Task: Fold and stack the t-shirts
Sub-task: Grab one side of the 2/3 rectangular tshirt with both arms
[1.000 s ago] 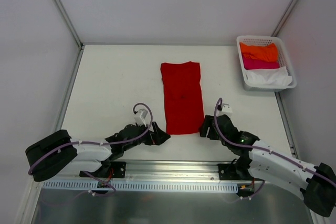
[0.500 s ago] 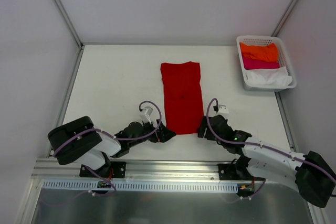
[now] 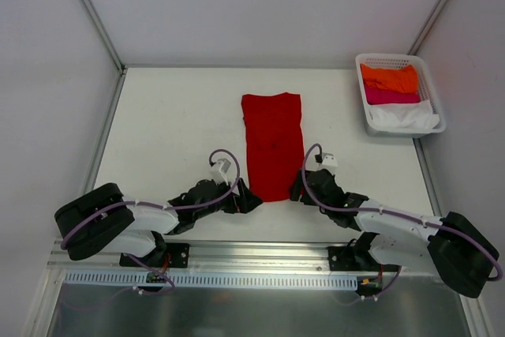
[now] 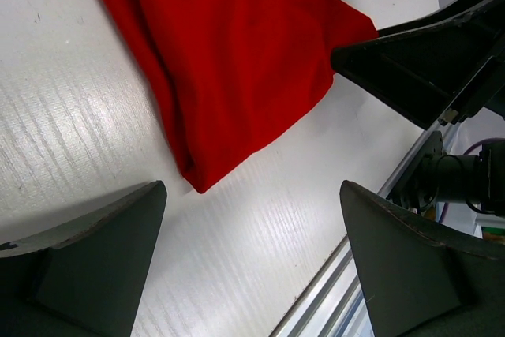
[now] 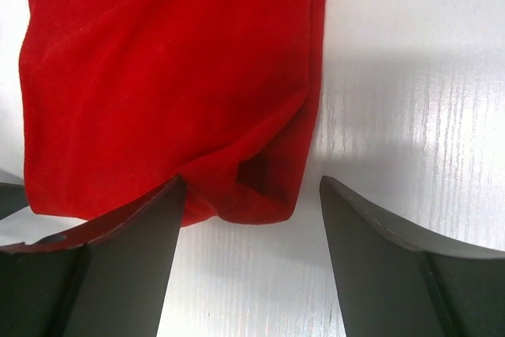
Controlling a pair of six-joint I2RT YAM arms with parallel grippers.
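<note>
A deep red t-shirt (image 3: 273, 146), folded into a long strip, lies flat at the middle of the table. My left gripper (image 3: 251, 197) sits low at its near left corner. In the left wrist view it (image 4: 252, 195) is open, with the red corner (image 4: 229, 61) just ahead of the jaws, touching neither finger. My right gripper (image 3: 297, 192) is at the near right corner. It (image 5: 252, 181) is open around a rumpled bit of the hem (image 5: 158, 76), and the cloth touches its left finger. Orange (image 3: 390, 78), pink (image 3: 390, 96) and white (image 3: 404, 117) t-shirts lie in the basket.
The white lattice basket (image 3: 432, 108) stands at the back right corner of the table. White walls enclose the table on three sides. A metal rail (image 3: 252, 254) runs along the near edge behind both grippers.
Both grippers have slid forward and inward along the table to the shirt's near corners. The shirt itself has not moved.
</note>
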